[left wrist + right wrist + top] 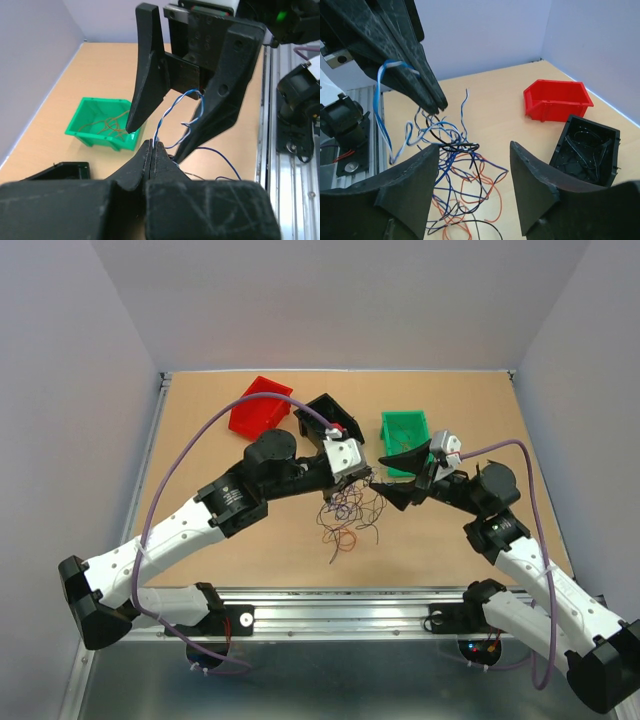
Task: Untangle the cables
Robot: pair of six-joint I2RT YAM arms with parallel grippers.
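Observation:
The cables (pixel 346 510) are a loose tangle of thin blue, orange and black wires, hanging from the left gripper down to the table. My left gripper (pixel 364 478) is shut on a blue-and-white twisted cable (pixel 161 119) that rises from its fingertips (pixel 152 145). In the right wrist view that gripper (pixel 433 102) comes in from the top left, with the tangle (pixel 457 172) dangling below it. My right gripper (pixel 380 470) faces the left one with its jaws open (pixel 475 146). The held strand runs up between those open fingers (pixel 145 85), and nothing is pinched there.
Three small bins stand behind the grippers. The red bin (pixel 260 405) is on the left, the black bin (pixel 328 418) in the middle with dark wires (pixel 585 147) inside. The green bin (pixel 405 429) on the right holds orange wires (pixel 107 125). A metal rail (pixel 340 615) lines the near edge.

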